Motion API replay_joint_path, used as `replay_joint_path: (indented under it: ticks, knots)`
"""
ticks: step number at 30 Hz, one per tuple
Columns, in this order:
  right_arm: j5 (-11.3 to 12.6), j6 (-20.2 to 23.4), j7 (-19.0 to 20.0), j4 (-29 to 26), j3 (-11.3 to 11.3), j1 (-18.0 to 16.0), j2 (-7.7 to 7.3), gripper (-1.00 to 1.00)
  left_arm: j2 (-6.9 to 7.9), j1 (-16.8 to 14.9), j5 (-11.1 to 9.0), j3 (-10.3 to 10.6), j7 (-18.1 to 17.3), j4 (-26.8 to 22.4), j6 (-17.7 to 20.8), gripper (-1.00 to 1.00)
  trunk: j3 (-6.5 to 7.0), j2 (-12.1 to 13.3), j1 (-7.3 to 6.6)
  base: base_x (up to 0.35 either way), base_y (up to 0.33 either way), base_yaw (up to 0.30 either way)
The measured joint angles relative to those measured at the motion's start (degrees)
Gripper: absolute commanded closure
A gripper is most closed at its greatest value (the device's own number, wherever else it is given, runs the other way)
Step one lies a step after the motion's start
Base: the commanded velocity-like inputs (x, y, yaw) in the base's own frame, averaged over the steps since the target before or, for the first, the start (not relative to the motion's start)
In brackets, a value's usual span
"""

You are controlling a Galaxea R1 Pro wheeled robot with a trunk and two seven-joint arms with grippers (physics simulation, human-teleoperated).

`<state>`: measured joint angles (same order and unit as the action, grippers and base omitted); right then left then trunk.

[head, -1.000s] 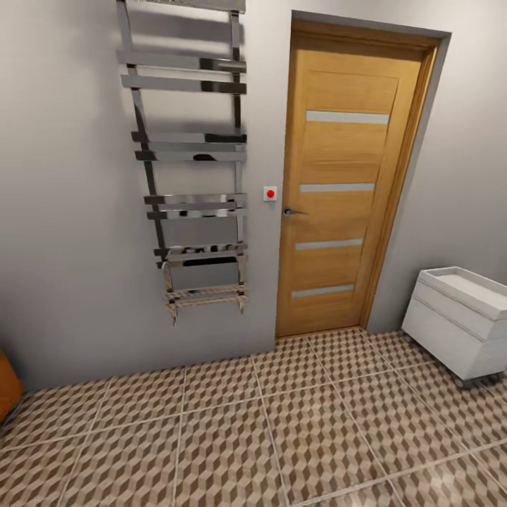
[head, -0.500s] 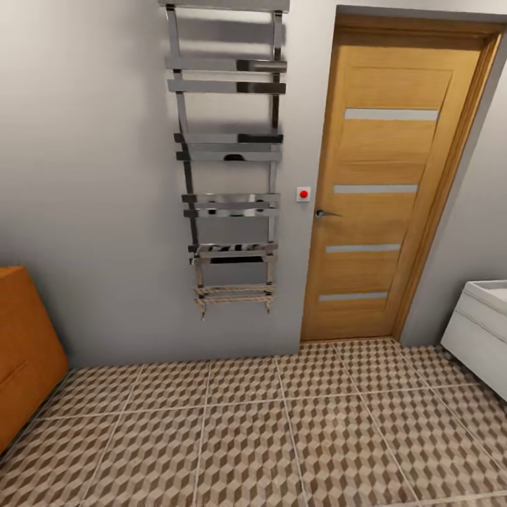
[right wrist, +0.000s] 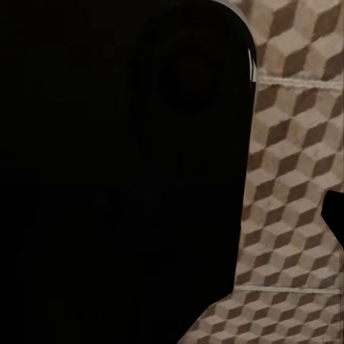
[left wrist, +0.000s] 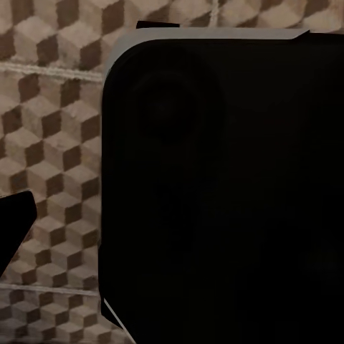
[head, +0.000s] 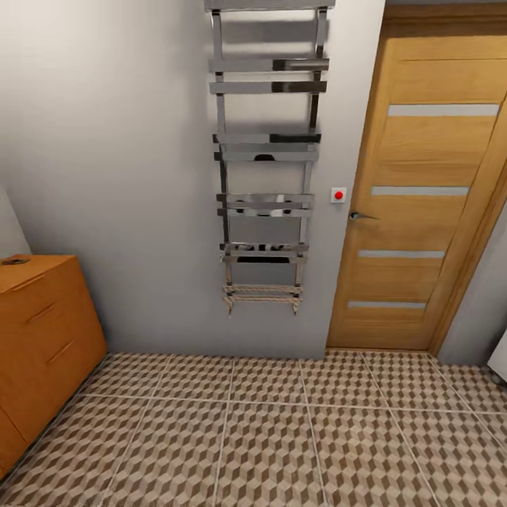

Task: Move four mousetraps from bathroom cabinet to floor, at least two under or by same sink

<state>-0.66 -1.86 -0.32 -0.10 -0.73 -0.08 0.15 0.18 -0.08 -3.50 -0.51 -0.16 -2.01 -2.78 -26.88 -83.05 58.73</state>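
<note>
Since the cabinet point(head: 42, 338) sits at nine o'clock across the floor point(head: 282, 436), I turn left slowly; whether either gripper is open I cannot tell.

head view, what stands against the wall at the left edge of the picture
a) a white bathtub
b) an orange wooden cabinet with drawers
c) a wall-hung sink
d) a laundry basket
b: an orange wooden cabinet with drawer fronts stands on the cube-patterned floor at the left edge, with the chrome towel rail and the wooden door further to the right.
</note>
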Motion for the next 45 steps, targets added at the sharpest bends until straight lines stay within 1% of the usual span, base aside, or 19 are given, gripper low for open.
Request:
replay_joint_path:
  ticks: [45]
  knots:
    - [-0.06, 0.00, -0.08, 0.00, -0.03, 0.00, -0.06, -1.00, -0.06, 0.00, 0.00, 0.00, -0.08, 0.00, 0.00, -1.00, 0.00, 0.00, 0.00, 0.000, 0.000, 0.274]
